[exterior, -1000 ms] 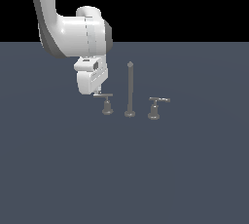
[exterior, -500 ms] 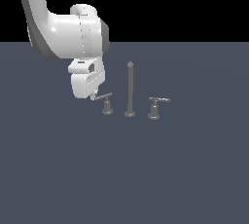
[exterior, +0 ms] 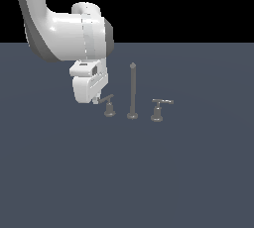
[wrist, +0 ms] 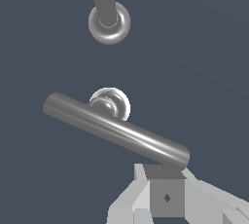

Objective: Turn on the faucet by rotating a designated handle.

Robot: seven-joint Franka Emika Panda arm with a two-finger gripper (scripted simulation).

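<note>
The faucet is a small grey three-piece set on the dark floor: a tall thin spout post [exterior: 132, 90] between two short lever handles. The left-hand handle [exterior: 108, 104] has its thin bar slanted. My gripper [exterior: 97, 100] hangs just to the exterior view's left of it, at the bar's end. In the wrist view the handle's bar [wrist: 114, 130] lies across its round post, and my gripper [wrist: 165, 194] has its fingers together, touching one end of the bar. The spout's round foot [wrist: 109, 22] shows beyond the handle.
The twin right-hand handle [exterior: 159, 108] stands at the exterior view's right of the spout, its bar level. The white arm [exterior: 69, 33] reaches down from the upper left. The flat dark grey floor [exterior: 149, 172] spreads around the set.
The arm and gripper have shifted slightly toward the exterior view's left. The left handle's bar has swung with the gripper and now sits slanted.
</note>
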